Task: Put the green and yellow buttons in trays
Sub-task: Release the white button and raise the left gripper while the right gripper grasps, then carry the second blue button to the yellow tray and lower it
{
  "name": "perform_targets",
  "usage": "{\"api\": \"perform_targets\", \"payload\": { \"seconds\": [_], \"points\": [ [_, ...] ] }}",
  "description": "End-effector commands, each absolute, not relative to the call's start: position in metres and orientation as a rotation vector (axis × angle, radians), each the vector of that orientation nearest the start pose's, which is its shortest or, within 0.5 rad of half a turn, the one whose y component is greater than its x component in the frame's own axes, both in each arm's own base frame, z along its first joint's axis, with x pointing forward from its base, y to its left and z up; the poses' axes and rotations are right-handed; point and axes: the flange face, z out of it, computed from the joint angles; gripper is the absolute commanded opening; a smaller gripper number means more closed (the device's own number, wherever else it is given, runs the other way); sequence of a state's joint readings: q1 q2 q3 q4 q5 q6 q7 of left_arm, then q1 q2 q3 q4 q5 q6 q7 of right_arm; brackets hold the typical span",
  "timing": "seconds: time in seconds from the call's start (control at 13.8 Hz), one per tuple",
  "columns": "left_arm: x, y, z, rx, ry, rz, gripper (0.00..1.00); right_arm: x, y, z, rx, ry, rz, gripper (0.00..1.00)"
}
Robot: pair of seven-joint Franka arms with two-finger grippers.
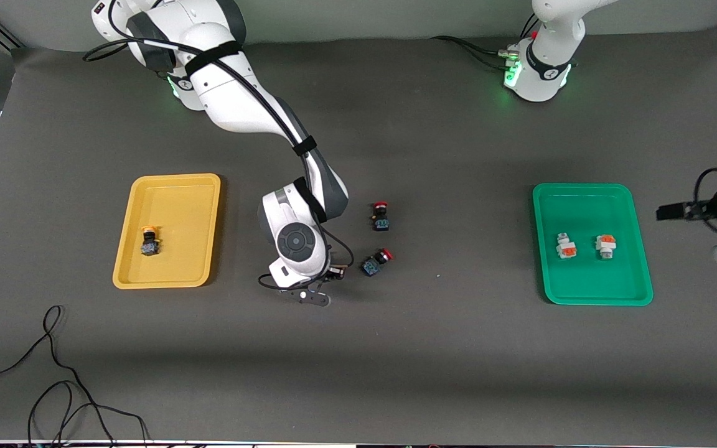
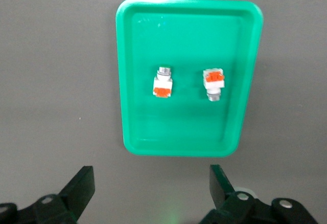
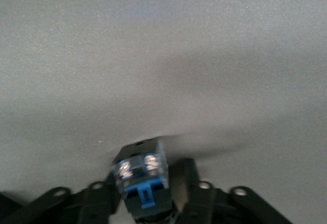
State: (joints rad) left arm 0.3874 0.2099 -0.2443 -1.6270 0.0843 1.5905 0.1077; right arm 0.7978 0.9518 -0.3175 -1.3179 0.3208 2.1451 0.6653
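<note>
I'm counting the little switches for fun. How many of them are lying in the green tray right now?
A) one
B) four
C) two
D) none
C: the green tray holds two white-bodied buttons with orange blocks, one beside the other, both lying on its floor, and nothing else shows in it.

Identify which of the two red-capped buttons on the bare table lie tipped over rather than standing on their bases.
The red-capped button nearer the front camera lies tipped; the other red-capped button, farther away, also lies tipped, with its cap pointing to the back.
</note>
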Motion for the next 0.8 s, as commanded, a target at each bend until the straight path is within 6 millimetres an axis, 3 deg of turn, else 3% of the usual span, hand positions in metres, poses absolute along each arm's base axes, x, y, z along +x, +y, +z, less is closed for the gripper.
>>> {"api": "perform_targets", "payload": {
  "seconds": [0.0,0.29,0.58,0.65,0.72],
  "points": [
    [0.577,0.093,0.529,-3.128,0.002,0.354,1.00,0.618,0.395,0.181,-3.160,0.394,0.052,0.00],
    [0.559,0.060,0.572,-3.163,0.033,0.267,1.00,0.631,0.378,0.239,-3.138,0.442,0.049,0.00],
    [0.542,0.020,0.596,-3.156,0.099,0.195,1.00,0.630,0.354,0.333,-3.121,0.473,0.128,0.00],
    [0.538,0.018,0.604,-3.152,0.073,0.172,1.00,0.625,0.346,0.360,-3.117,0.480,0.169,0.00],
    [0.537,0.009,0.607,-3.153,0.073,0.164,1.00,0.622,0.328,0.389,-3.119,0.443,0.206,0.00]
  ]
}}
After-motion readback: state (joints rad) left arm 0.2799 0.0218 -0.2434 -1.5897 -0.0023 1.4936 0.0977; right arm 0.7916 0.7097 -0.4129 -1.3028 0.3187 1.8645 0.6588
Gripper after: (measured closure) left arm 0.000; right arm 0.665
